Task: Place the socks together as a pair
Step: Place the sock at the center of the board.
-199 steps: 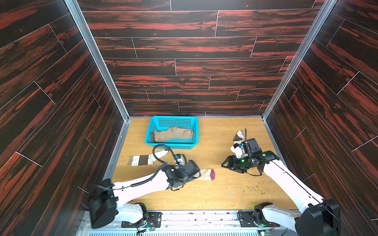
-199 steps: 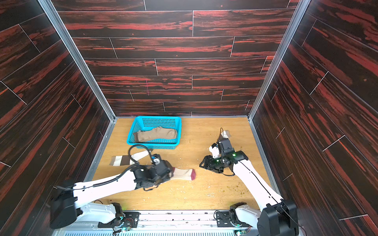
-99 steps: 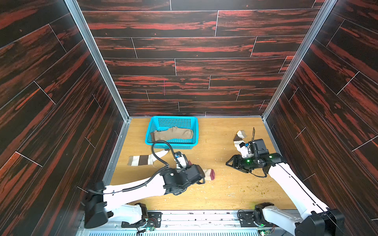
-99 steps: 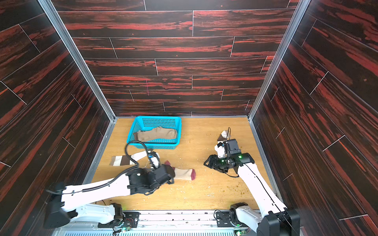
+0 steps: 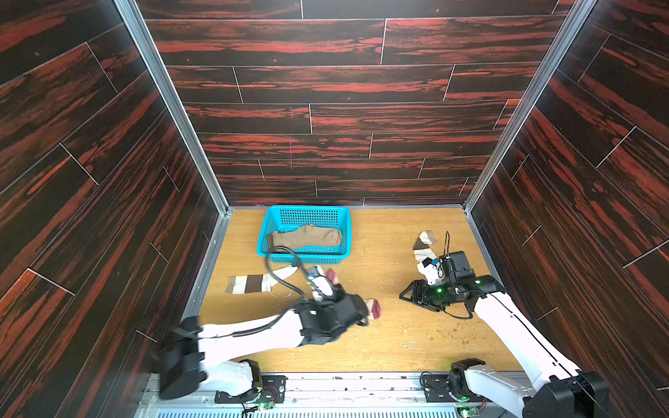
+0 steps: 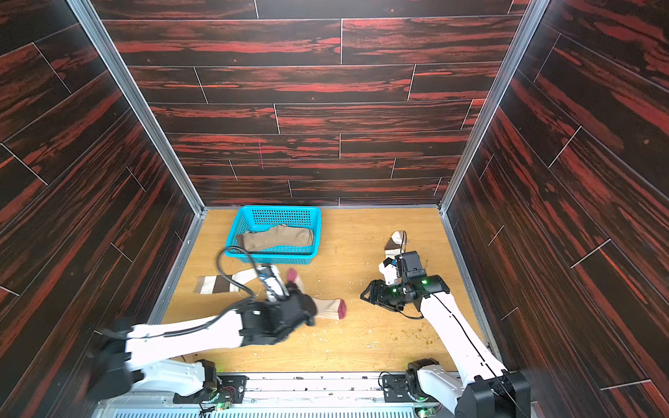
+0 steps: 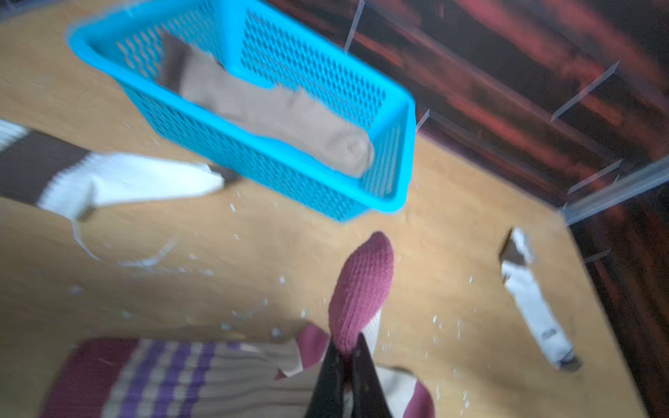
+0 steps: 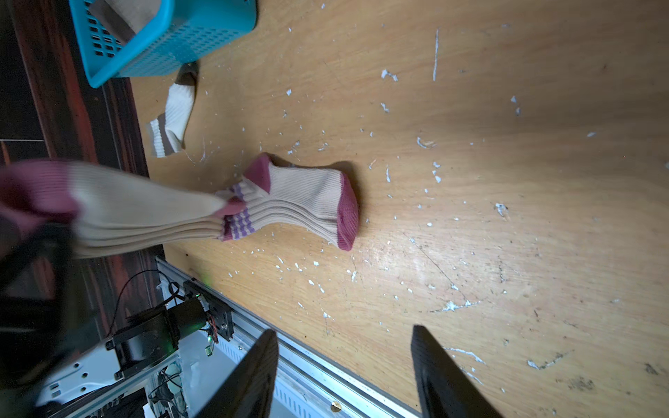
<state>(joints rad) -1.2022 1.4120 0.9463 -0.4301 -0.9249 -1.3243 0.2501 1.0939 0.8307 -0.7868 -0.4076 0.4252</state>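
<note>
Left tool (image 7: pixel 344 349), arm (image 5: pixel 253 331) stretched low, pinches maroon-beige sock (image 7: pixel 362 282); right tool (image 8: pixel 344 329) hovers open.

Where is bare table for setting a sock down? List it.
Free: between basket and far-right white sock; front strip between maroon-toed sock and right arm. Crowded: before the basket, around the left gripper.

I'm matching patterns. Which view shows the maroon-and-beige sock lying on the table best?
The right wrist view: the lying sock shows sharp, with heel, toe and purple stripes. In both top views the left arm hides all but its toe end. The left wrist view shows its striped cuff, blurred.
</note>
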